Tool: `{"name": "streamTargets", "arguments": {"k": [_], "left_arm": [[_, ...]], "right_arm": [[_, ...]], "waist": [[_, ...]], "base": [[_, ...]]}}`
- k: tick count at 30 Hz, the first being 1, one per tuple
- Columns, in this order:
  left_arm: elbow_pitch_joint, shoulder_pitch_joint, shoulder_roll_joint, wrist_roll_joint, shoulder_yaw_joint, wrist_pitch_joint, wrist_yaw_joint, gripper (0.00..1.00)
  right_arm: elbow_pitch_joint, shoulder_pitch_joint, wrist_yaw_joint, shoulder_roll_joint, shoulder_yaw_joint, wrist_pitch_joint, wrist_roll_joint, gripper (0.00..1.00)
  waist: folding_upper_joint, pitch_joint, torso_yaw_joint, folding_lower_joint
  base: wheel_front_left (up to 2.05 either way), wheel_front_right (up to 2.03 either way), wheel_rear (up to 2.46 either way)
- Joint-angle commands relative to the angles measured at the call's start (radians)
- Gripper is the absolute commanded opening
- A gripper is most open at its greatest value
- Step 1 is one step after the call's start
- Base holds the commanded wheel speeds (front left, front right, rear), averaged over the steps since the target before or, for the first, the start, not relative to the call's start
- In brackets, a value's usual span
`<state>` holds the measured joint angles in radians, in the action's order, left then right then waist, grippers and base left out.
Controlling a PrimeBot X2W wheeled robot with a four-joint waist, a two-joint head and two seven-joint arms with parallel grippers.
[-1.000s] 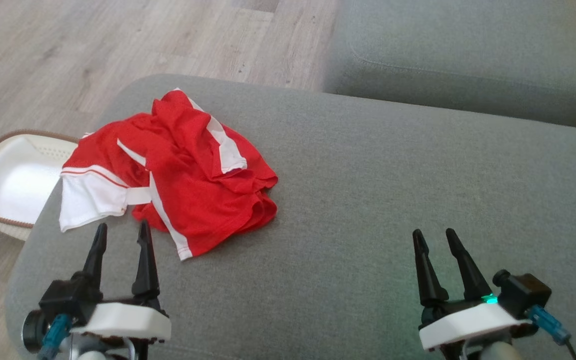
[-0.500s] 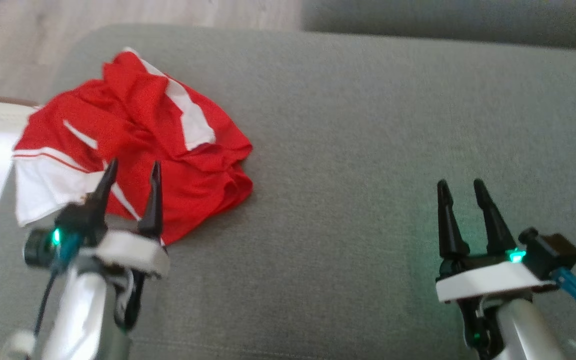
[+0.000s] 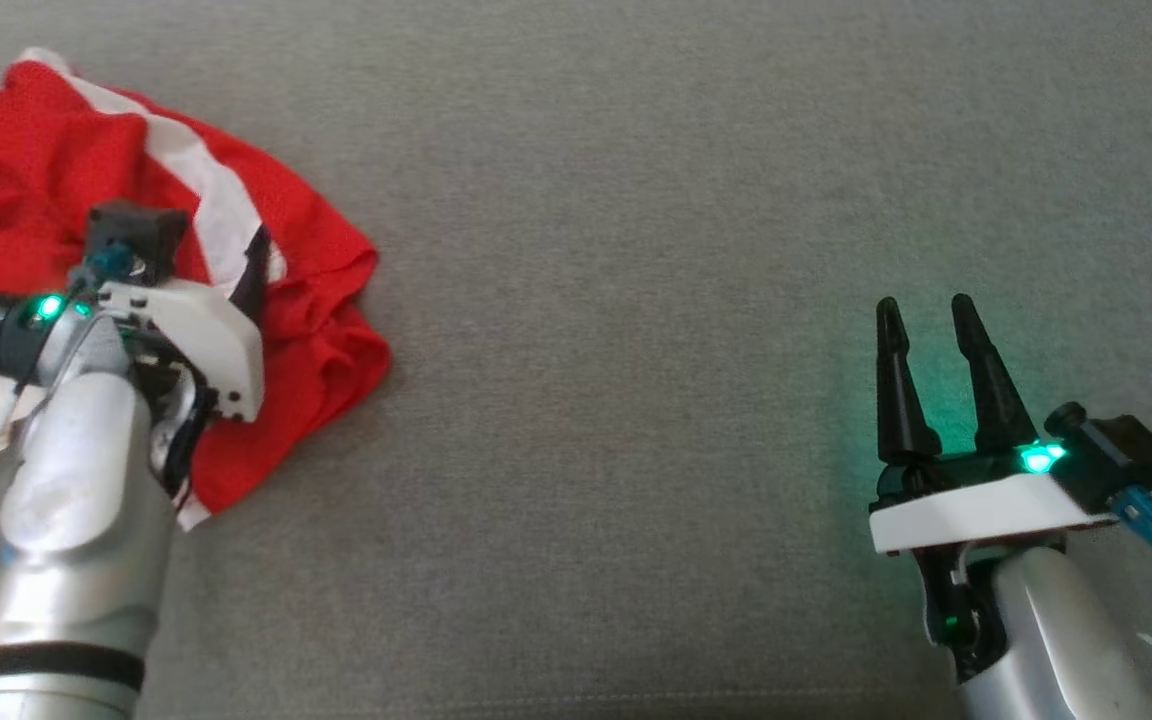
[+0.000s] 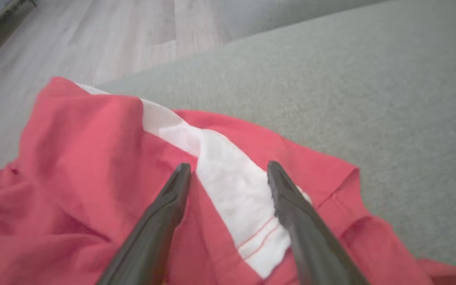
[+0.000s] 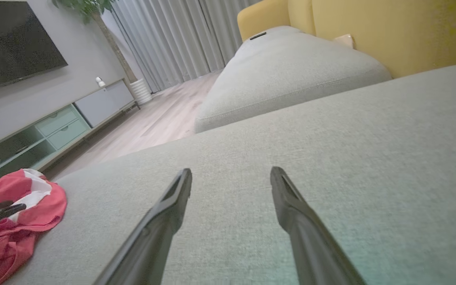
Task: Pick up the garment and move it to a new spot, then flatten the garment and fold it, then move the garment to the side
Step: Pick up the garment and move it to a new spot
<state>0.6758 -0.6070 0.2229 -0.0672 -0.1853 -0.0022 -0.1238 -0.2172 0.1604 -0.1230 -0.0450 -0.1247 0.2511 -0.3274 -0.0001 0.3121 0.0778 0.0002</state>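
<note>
Straddling a white stripe (image 4: 232, 190) of the crumpled red-and-white garment (image 3: 321, 300), left gripper (image 4: 228, 166), jaws wide, nothing gripped, contact with cloth unclear; garment at left end of grey cushion (image 3: 636, 250); right gripper (image 3: 924, 305) well apart on the right, jaws wide, empty, over bare cushion

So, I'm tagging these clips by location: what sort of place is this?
Most likely a home living room: a grey sofa, a wall-mounted TV above a low cabinet, and floor-length curtains.
</note>
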Motion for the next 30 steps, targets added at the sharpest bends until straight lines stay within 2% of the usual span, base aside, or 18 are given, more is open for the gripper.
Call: {"name": "streamTargets", "arguments": {"k": [1, 7, 8, 9, 17, 22, 26, 30], "left_arm": [[0.007, -0.054, 0.061, -0.003, 0.019, 0.029, -0.002, 1.0], [0.089, -0.088, 0.078, -0.012, 0.01, 0.096, -0.003, 1.0], [0.095, -0.091, 0.077, -0.018, 0.007, 0.097, -0.004, 0.45], [0.094, -0.094, 0.076, -0.023, 0.005, 0.085, -0.004, 0.0], [0.035, -0.096, 0.06, -0.035, 0.004, -0.079, 0.012, 0.0], [-0.061, -0.076, 0.001, -0.111, 0.035, -0.164, 0.013, 0.0], [-0.171, -0.054, -0.047, -0.151, 0.044, -0.19, 0.018, 0.0], [-0.27, -0.023, -0.089, -0.17, 0.016, -0.169, 0.017, 0.0]], "right_arm": [[0.035, 0.029, -0.008, -0.005, -0.027, 0.011, -0.007, 1.0], [0.035, 0.03, -0.008, -0.005, -0.029, 0.011, -0.009, 1.0], [0.034, 0.029, -0.008, -0.005, -0.029, 0.011, -0.01, 1.0], [0.033, 0.029, -0.008, -0.005, -0.029, 0.011, -0.01, 1.0], [0.018, 0.024, -0.008, -0.005, -0.037, 0.011, -0.014, 1.0], [0.013, 0.015, -0.008, -0.005, -0.043, 0.011, -0.023, 1.0], [0.008, 0.001, -0.008, -0.005, -0.041, 0.011, -0.025, 1.0], [0.011, -0.007, -0.008, -0.005, -0.044, 0.011, -0.032, 1.0]], "waist": [[0.0001, 0.024, -0.028, -0.0002], [0.0001, 0.025, -0.039, -0.0002], [0.0001, 0.024, -0.039, -0.0002], [0.0001, 0.022, -0.039, -0.0002], [0.0001, -0.019, -0.038, -0.0002], [0.0001, -0.07, -0.055, -0.0002], [0.0001, -0.116, -0.079, -0.0002], [0.0001, -0.146, -0.117, -0.0002]], "base": [[0.0, 0.0, 0.0], [0.0, 0.0, 0.0], [0.0, 0.0, 0.0], [0.0, 0.0, 0.0], [0.0, 0.0, 0.0], [0.0, 0.0, 0.0], [0.0, 0.0, 0.0], [0.0, 0.0, 0.0]]}}
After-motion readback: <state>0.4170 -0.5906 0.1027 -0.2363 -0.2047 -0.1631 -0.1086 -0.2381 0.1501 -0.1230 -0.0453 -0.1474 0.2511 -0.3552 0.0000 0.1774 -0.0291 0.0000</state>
